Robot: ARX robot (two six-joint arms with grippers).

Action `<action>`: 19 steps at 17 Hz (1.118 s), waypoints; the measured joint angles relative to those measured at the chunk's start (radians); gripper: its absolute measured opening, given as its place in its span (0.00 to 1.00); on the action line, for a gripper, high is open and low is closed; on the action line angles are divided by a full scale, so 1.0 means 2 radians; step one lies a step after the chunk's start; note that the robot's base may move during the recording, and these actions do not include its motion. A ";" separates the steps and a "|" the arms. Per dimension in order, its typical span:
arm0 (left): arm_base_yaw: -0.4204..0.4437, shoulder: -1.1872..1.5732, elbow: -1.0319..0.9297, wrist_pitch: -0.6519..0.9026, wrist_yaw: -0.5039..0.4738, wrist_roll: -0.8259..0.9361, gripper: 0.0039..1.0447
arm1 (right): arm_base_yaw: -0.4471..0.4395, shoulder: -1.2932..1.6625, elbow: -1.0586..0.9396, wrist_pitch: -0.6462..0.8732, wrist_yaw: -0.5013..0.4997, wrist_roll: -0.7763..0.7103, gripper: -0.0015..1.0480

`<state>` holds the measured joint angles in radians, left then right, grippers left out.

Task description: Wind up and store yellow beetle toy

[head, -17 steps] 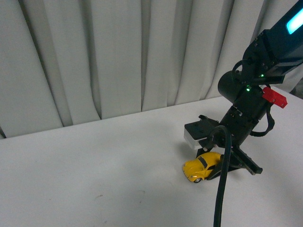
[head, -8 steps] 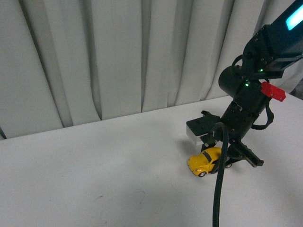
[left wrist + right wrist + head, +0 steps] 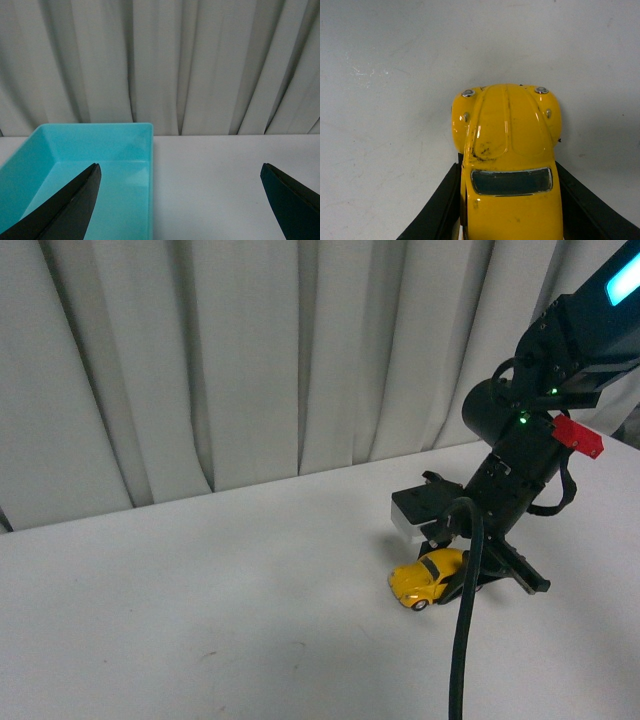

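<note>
- Nose-forward and wheels-down, the yellow beetle toy (image 3: 428,578) sits on the white table (image 3: 200,590), its rounded hood facing away from the right arm.
- Seen from the right wrist camera, the toy (image 3: 506,160) shows a scuffed hood, two small chrome headlights and a dark windscreen.
- Two black fingers (image 3: 440,210) of the right gripper (image 3: 462,585) press against the toy's two sides behind the front wings; the jaws are clamped on the car.
- Just above the toy, a white-fronted block (image 3: 410,515) juts from the gripper's wrist.
- Higher over the toy, the black right arm leans down from the upper corner of the front view, with green lights glowing on it and a red tag (image 3: 578,436) at its side.
- A thick black cable (image 3: 465,640) hangs in front of the arm and passes just beside the toy's rear.
- Beyond the toy, a pale pleated curtain (image 3: 250,360) closes off the far edge of the table.
- The left gripper (image 3: 180,167) appears only in its own wrist camera, jaws wide apart and holding nothing.
- A turquoise bin (image 3: 90,145) lies on the table under that gripper's one finger; where it lies from the toy cannot be told.
</note>
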<state>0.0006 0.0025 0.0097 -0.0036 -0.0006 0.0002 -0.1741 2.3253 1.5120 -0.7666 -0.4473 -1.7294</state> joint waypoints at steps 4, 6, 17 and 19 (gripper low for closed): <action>0.000 0.000 0.000 0.000 0.000 0.000 0.94 | -0.008 -0.006 -0.016 0.014 -0.007 0.000 0.42; 0.000 0.000 0.000 0.000 0.000 0.000 0.94 | -0.032 -0.018 -0.053 0.033 -0.023 0.000 0.42; 0.000 0.000 0.000 0.000 0.000 0.000 0.94 | -0.071 -0.019 -0.069 0.039 -0.034 0.002 0.42; 0.000 0.000 0.000 0.000 0.000 0.000 0.94 | -0.080 -0.023 -0.080 0.045 -0.035 0.002 0.42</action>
<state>0.0006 0.0025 0.0097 -0.0036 -0.0013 0.0002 -0.3351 2.2795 1.3529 -0.6769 -0.5175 -1.7245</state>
